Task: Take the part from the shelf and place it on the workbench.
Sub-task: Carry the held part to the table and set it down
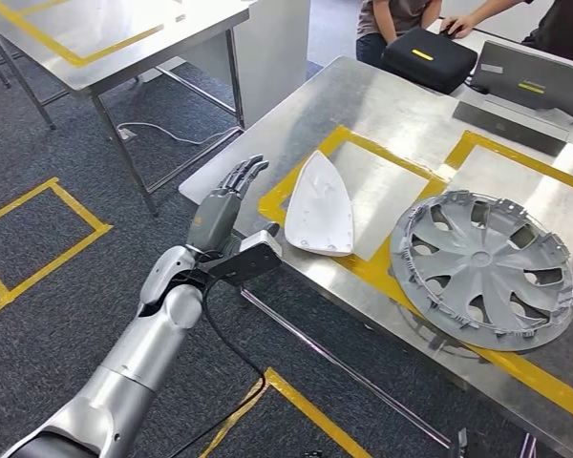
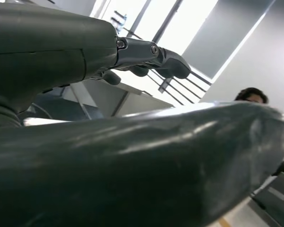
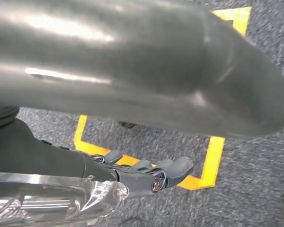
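Note:
A white, iron-shaped plastic part (image 1: 320, 205) lies flat on the steel workbench (image 1: 385, 105), inside a yellow-taped rectangle near the front left corner. My left hand (image 1: 225, 205) hovers just left of the bench edge, beside the part and apart from it, with fingers stretched out and nothing in it. In the left wrist view the same hand (image 2: 133, 165) has straight fingers (image 2: 151, 54) against the ceiling. My right hand (image 3: 144, 172) hangs over the grey carpet with fingers extended and empty.
A grey wheel cover (image 1: 484, 267) lies on the bench right of the part. A black case (image 1: 428, 57) and a grey device (image 1: 532, 91) sit at the far side, where people are seated. Another steel table (image 1: 111, 38) stands at the back left. Yellow tape (image 1: 306, 405) marks the floor.

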